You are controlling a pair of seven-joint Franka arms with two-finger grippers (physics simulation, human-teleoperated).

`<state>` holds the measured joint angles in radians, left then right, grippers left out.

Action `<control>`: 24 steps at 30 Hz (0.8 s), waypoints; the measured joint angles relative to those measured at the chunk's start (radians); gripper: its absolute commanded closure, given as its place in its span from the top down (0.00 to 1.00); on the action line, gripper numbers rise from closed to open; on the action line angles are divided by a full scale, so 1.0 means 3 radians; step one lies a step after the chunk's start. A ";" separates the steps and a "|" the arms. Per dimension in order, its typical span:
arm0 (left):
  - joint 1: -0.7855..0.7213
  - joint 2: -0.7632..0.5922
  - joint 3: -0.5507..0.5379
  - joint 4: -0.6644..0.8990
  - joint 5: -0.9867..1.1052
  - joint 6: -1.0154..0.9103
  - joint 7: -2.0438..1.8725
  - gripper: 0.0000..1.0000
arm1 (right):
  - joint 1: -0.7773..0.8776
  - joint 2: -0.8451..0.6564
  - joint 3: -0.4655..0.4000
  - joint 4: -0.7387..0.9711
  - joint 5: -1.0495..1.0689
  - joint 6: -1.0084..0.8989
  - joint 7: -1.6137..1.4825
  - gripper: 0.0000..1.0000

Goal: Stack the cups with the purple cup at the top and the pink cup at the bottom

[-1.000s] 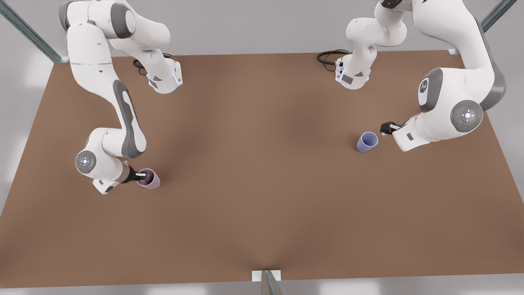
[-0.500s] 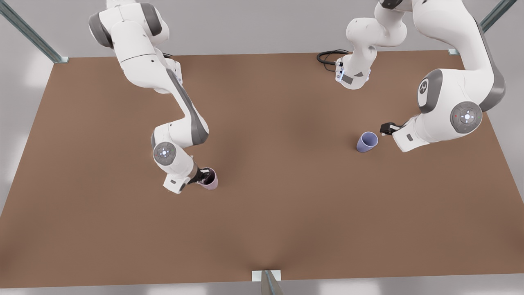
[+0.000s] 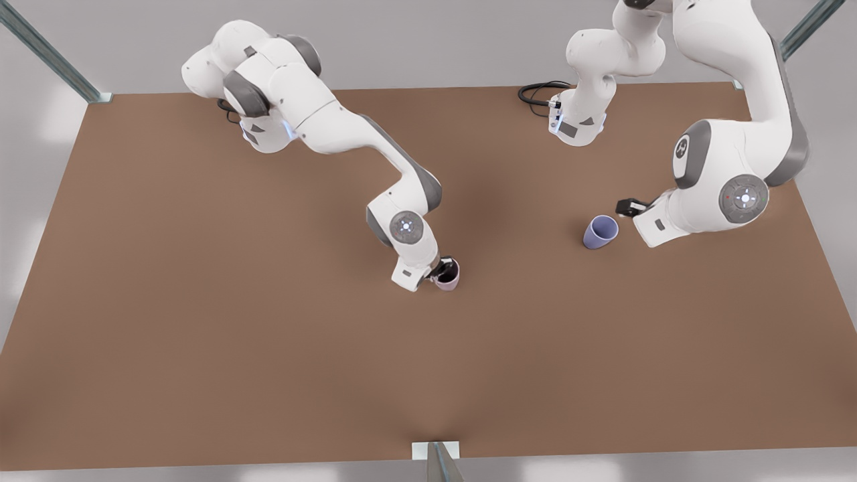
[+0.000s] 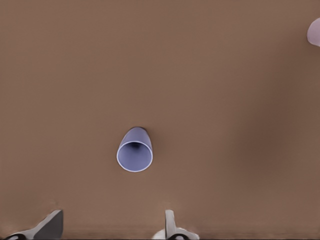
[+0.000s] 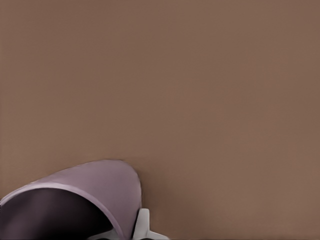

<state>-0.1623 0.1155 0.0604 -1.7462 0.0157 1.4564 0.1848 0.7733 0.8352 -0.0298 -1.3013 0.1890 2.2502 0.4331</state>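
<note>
From the front view I see my right gripper (image 3: 443, 269) clamped on the rim of the matte pale pink-mauve tapered cup (image 3: 450, 276), one finger inside it, near the middle of the brown table (image 3: 201, 335). The right wrist view adds what that angle hides: the pink cup's (image 5: 100, 192) dark hollow interior and a white fingertip (image 5: 142, 225) pressed against its outer wall.

My left gripper (image 3: 626, 207) sits just beside the matte bluish-lavender tapered cup (image 3: 600, 231), which stands apart toward the front view's right. In the left wrist view its fingers (image 4: 170, 225) are spread wide and hold nothing, with the lavender cup (image 4: 134, 149) beyond them. No readable writing appears anywhere.
</note>
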 measured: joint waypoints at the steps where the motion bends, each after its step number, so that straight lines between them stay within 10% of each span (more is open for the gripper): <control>1: 0.0016 -0.0059 0.0001 -0.0290 0.0004 0.0134 -0.0021 1.00 | 0.0029 0.0044 0.0001 0.0035 0.0000 0.0014 0.0078 0.21; 7: 0.0130 -0.0095 0.0002 -0.1245 -0.0006 0.1083 -0.0208 1.00 | 0.0109 0.0182 -0.0001 0.0060 -0.0012 0.0059 0.0467 0.21; 8: 0.0164 -0.0093 0.0002 -0.1365 -0.0007 0.1233 -0.0239 1.00 | 0.0110 0.0184 -0.0002 0.0058 -0.0014 0.0062 0.0521 0.36; 9: 0.0193 -0.0089 0.0004 -0.1470 -0.0007 0.1374 -0.0269 1.00 | 0.0111 0.0183 -0.0003 0.0056 -0.0023 0.0062 0.0577 1.00; 24: 0.0267 -0.0036 0.0120 -0.1939 0.0007 0.2237 -0.0560 1.00 | 0.0108 -0.0261 -0.0028 -0.0008 -0.0034 -0.0059 0.1163 1.00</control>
<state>-0.0821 0.1047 0.0965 -2.3279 0.0178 2.1275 0.0170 0.8058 0.7568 -0.0380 -1.3037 0.1788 2.2324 0.7821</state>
